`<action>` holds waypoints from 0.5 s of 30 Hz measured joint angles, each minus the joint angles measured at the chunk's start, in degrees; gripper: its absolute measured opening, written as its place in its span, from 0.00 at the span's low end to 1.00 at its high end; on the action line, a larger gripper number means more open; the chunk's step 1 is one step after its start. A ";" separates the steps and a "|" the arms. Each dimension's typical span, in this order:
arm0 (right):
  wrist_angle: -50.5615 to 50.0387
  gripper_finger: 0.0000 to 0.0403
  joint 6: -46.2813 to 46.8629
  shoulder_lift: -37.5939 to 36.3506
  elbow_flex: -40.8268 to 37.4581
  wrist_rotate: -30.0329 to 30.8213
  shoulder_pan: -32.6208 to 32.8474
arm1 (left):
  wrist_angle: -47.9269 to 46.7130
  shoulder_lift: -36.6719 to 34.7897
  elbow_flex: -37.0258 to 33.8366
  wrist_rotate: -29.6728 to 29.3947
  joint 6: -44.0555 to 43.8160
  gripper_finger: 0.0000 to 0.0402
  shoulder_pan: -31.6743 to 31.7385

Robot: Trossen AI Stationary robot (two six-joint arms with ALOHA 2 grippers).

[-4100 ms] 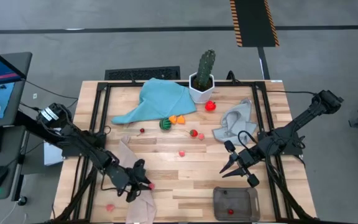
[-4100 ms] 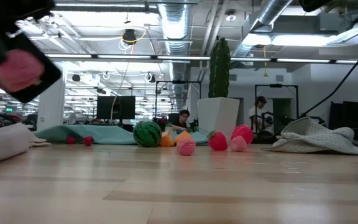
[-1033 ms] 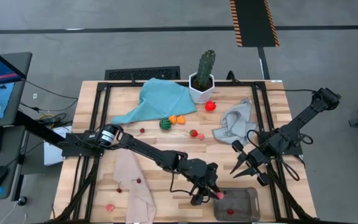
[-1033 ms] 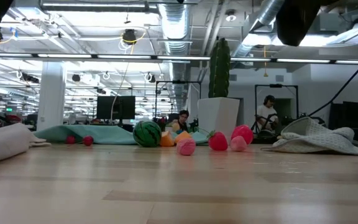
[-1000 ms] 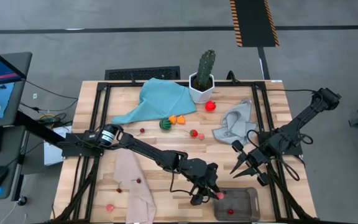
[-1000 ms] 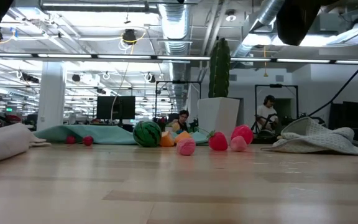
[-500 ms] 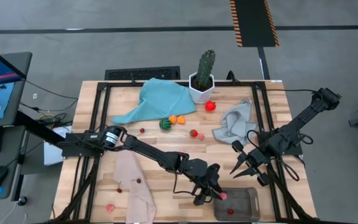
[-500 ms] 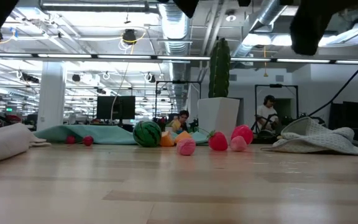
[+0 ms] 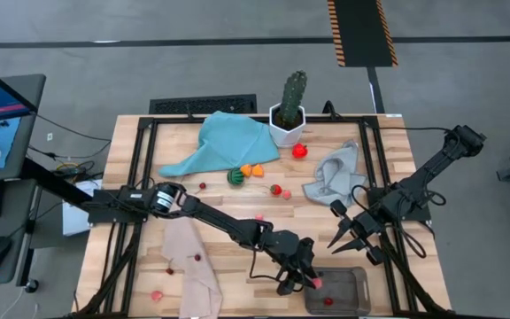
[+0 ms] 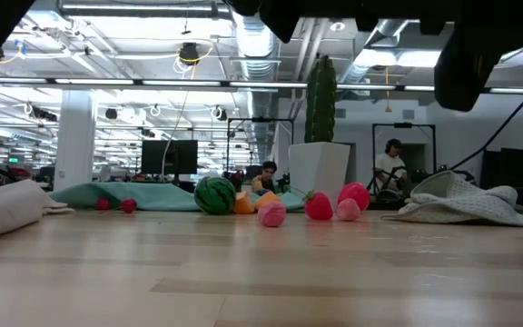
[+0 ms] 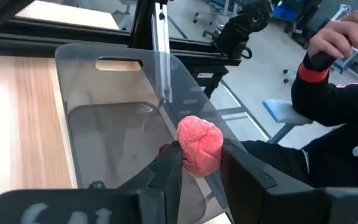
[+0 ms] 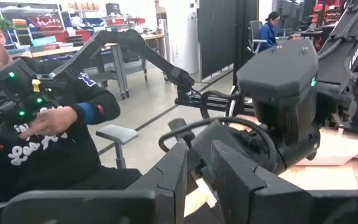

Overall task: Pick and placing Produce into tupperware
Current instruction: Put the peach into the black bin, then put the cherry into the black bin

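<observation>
Shifted over the clear tupperware, left pincer clamps bumpy pink produce.

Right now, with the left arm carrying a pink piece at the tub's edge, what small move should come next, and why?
Probably open the left gripper to release. Its fingers pinch the pink produce piece above the clear tupperware, over its interior, so it should drop inside.
</observation>
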 joint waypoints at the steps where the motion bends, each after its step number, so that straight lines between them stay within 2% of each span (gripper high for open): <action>1: -0.02 0.24 0.00 0.00 0.00 0.00 0.00 | 0.17 0.00 0.00 -0.18 0.00 0.25 0.00; 11: -0.02 0.24 0.50 0.00 0.00 0.00 0.00 | 1.00 0.00 0.00 -1.54 0.00 0.44 -0.57; 15: -0.02 0.24 0.52 0.00 0.00 0.00 0.00 | 1.19 0.00 0.00 -1.56 -0.12 0.48 -0.42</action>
